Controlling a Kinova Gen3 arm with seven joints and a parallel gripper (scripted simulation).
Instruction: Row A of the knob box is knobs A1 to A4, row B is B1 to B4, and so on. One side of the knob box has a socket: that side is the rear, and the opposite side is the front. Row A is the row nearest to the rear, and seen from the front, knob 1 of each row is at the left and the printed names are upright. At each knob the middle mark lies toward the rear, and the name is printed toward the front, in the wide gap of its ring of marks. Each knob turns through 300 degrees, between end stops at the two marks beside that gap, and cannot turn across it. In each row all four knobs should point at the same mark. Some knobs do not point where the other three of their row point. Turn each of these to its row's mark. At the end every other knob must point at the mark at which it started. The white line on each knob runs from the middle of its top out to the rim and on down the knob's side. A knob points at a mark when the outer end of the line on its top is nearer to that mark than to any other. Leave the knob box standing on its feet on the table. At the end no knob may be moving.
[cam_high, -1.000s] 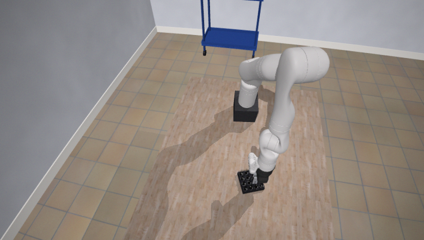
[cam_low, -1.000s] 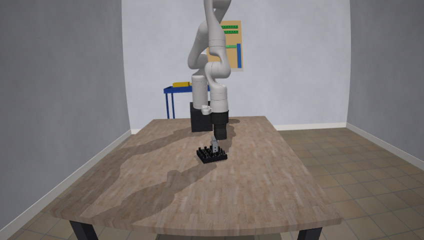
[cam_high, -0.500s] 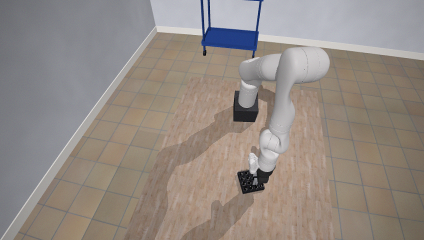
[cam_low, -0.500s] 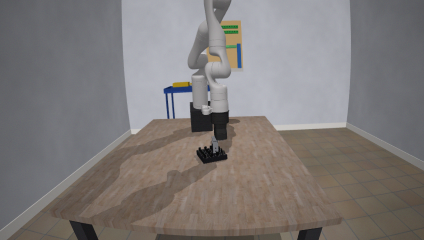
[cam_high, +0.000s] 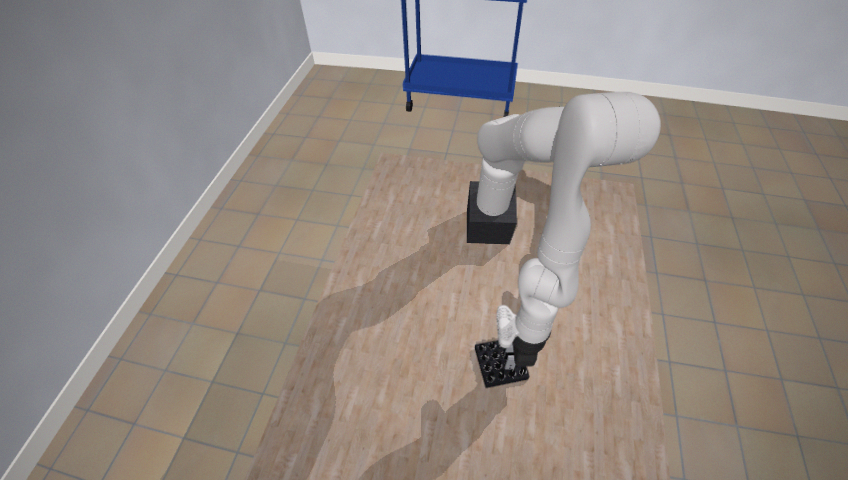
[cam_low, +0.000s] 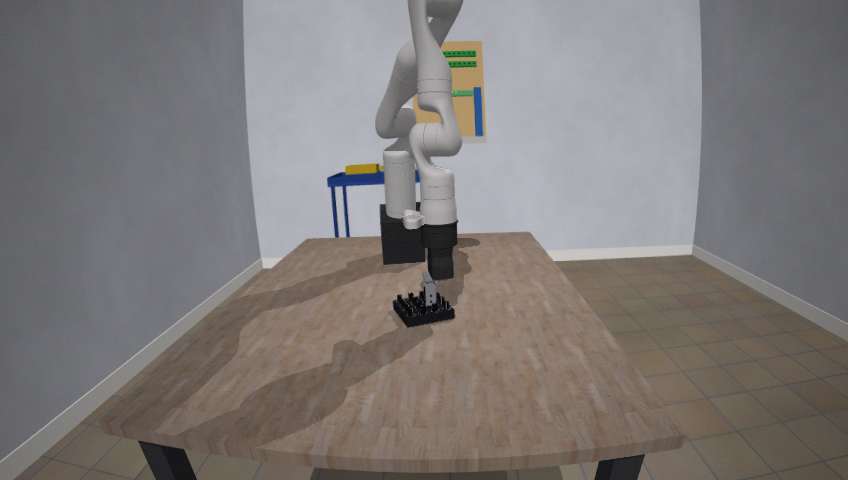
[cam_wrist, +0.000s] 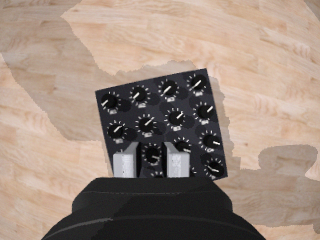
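Black knob box (cam_wrist: 160, 124) — sixteen white-lined knobs (four rows) — stands flat on the wooden table (cam_low: 476, 356).

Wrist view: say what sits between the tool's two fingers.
In the wrist view one knob of the knob box sits between the tool's two grey fingers. The tool stands open around it, with a dark gap showing on each side.
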